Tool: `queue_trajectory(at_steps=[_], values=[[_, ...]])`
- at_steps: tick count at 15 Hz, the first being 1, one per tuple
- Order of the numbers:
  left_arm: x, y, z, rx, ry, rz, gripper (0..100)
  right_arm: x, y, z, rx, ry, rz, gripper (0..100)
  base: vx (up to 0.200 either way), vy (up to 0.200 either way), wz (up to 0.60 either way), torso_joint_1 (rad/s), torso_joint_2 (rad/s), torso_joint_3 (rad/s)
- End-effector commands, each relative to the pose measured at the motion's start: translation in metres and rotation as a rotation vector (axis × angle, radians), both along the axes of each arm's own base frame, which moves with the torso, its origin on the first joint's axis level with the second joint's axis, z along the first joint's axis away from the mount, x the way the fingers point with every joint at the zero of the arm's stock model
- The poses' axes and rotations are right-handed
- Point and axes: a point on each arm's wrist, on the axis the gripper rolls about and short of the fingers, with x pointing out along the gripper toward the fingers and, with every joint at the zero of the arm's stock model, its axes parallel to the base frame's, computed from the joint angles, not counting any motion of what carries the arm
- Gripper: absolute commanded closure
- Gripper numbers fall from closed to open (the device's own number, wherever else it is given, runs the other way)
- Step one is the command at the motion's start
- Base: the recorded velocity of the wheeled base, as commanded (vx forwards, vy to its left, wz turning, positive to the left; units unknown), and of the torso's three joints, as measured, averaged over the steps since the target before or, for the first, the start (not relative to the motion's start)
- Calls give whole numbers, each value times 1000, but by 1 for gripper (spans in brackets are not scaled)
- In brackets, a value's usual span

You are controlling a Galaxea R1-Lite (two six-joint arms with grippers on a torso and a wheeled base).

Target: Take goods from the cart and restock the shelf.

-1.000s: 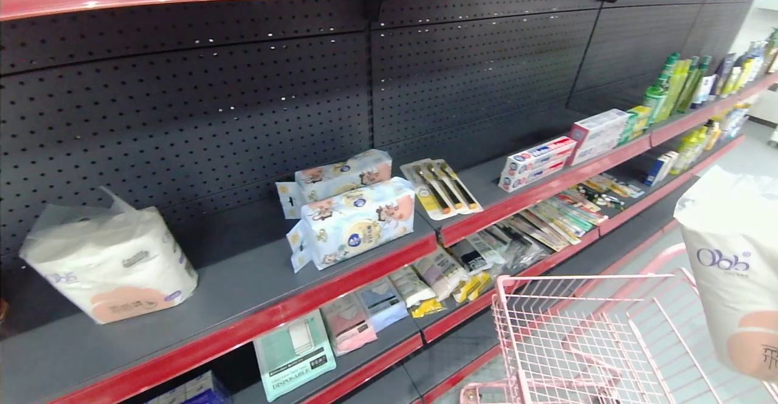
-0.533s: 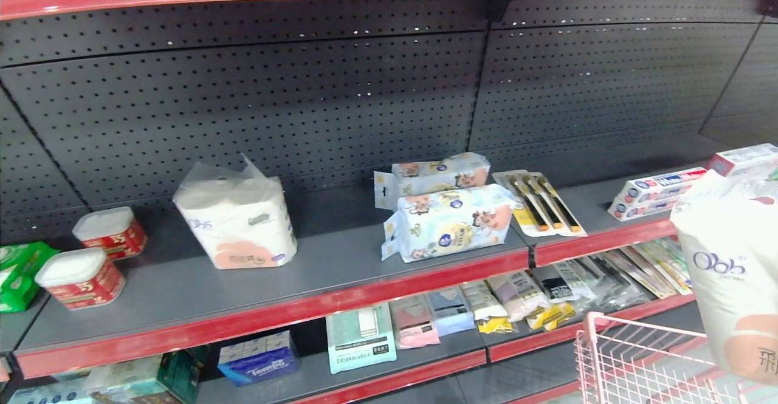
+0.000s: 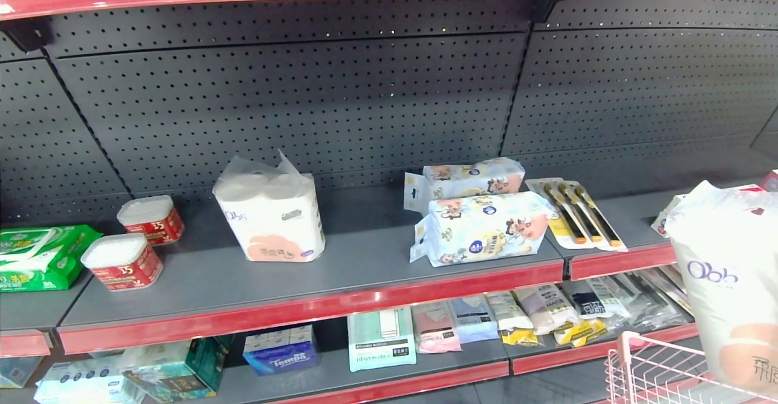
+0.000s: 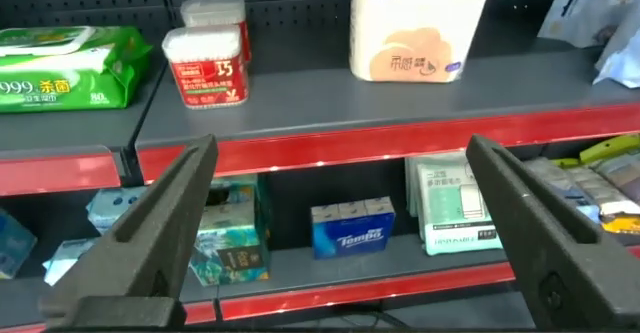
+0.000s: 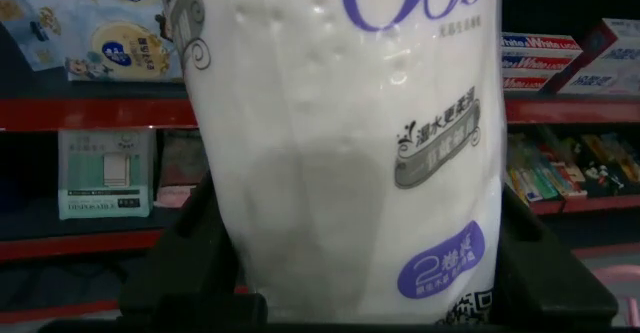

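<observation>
Your right claw squeezes the toilet paper pack from both sides, so the pack hangs up by the pink cart, off to the right of the shelf. A twin pack stands upright on that shelf with bare room beside it, likely the spot for yours. Your left claw is spread wide and carries nothing, so it is free to help.

This is a shop aisle: grey metal shelves with red front edges back onto a black perforated panel. White plastic-wrapped toilet rolls and carded toothbrushes lie on them. A pink wire shopping cart stands before their right end.
</observation>
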Motion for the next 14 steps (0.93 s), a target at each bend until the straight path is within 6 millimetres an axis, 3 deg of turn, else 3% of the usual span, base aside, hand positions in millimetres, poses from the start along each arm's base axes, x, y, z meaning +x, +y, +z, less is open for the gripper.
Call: queue_trajectory(at_steps=[1, 4, 5, 7, 9, 11, 12, 13, 14], values=[[0, 0, 0, 1, 1, -1, 0, -3, 0, -1, 25, -15, -1, 100, 0, 0, 0, 0, 0, 0], [0, -1, 0, 15, -2, -67, 0, -13, -1, -2, 66, -62, -6, 100, 0, 0, 0, 0, 0, 0], [-3, -2, 12, 28, -36, -100, 0, -19, -1, -6, 67, -74, 4, 100, 0, 0, 0, 0, 0, 0], [6, -2, 80, -42, -20, -135, 0, -24, 0, -16, 54, -69, 39, 100, 0, 0, 0, 0, 0, 0], [13, -1, 84, -59, 26, -97, 0, -24, 0, -15, 52, -78, 54, 100, 0, 0, 0, 0, 0, 0], [41, 5, 84, -60, 182, 207, 0, -22, 0, -11, 54, -79, 55, 100, 0, 0, 0, 0, 0, 0], [54, 5, 85, -59, 228, 227, 0, -21, 0, -8, 57, -81, 55, 100, 0, 0, 0, 0, 0, 0], [54, 5, 85, -59, 228, 227, 0, -21, 0, -8, 57, -81, 55, 100, 0, 0, 0, 0, 0, 0], [87, 5, 89, -50, 289, 185, 0, -19, 0, -5, 57, -81, 55, 100, 0, 0, 0, 0, 0, 0]])
